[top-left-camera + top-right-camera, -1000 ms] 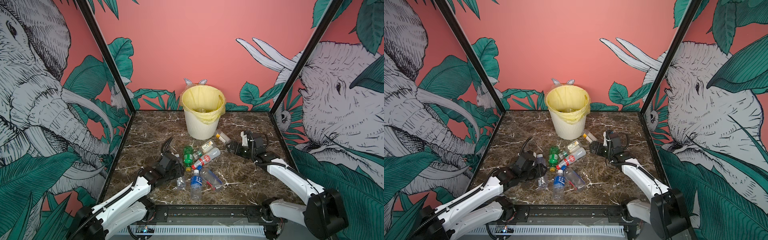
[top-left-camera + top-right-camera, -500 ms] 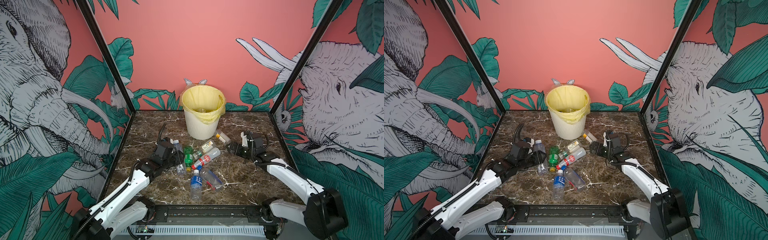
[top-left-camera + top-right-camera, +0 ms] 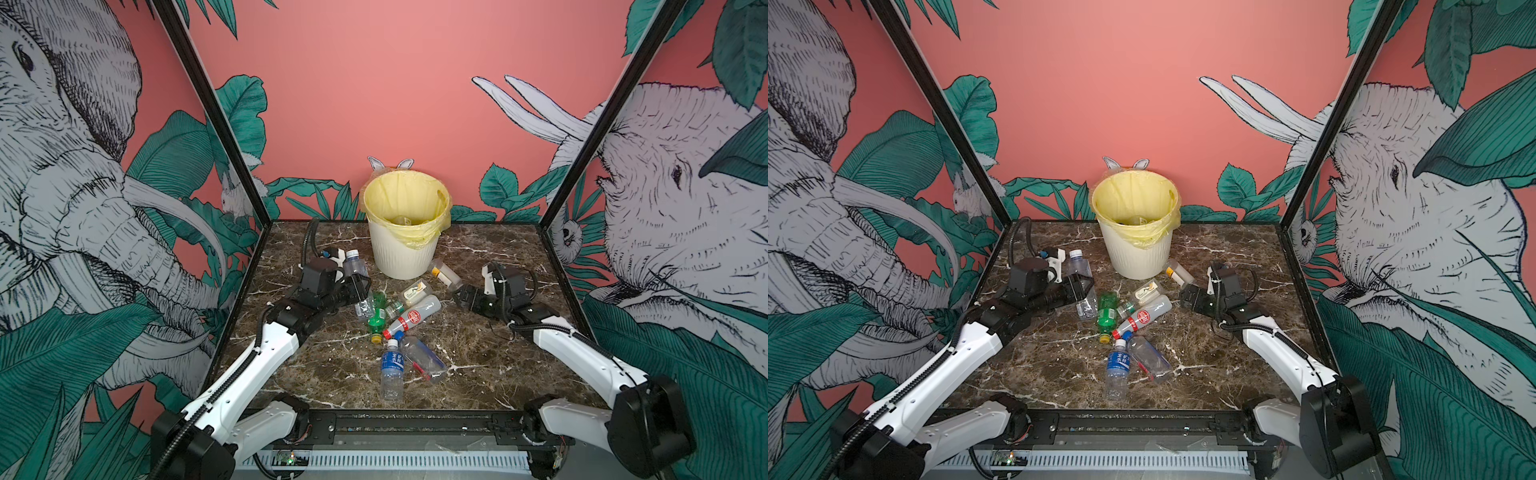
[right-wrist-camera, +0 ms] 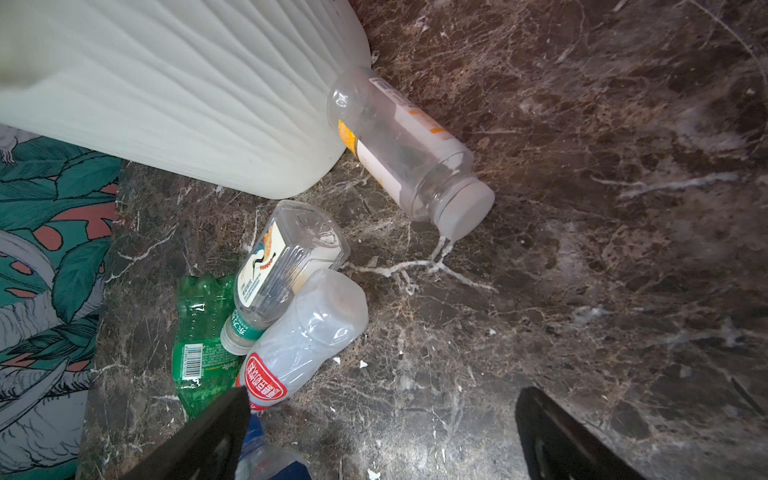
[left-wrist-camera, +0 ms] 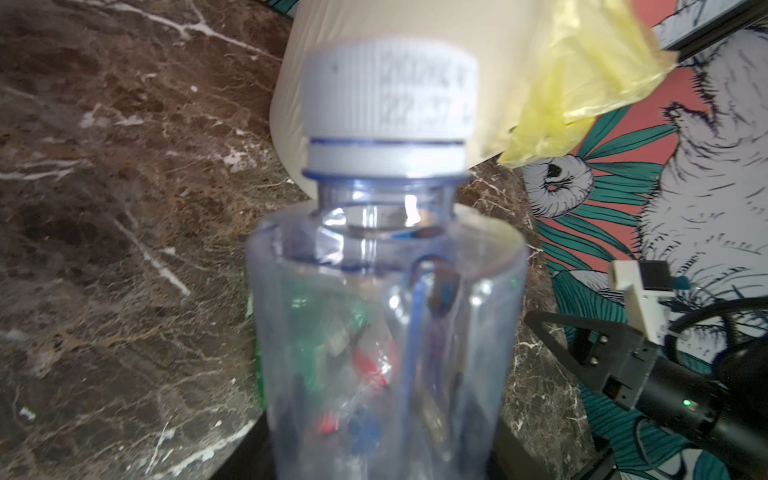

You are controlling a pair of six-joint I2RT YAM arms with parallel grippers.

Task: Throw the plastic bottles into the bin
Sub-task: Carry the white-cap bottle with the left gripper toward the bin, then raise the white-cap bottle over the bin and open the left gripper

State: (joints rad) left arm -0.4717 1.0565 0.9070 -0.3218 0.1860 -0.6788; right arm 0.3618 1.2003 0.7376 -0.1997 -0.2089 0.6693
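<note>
left tool (image 3: 358, 286) clenched on clear bottle (image 3: 354, 266), cap up, just beside bin (image 3: 401, 255) wall, seemingly below rim; lift over rim next. right tool (image 3: 460, 298) released.

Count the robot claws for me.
2. The left gripper, left of the bin, is shut on a clear bottle; the right gripper hangs open near an orange-labelled bottle.

table: marble table (image 3: 498, 353) | upright: bin (image 3: 399, 257) | lying: perhaps six bottles (image 3: 392, 365)

Probably lab booth, jungle-print walls (image 3: 83, 208), marble tabletop (image 3: 478, 332)
</note>
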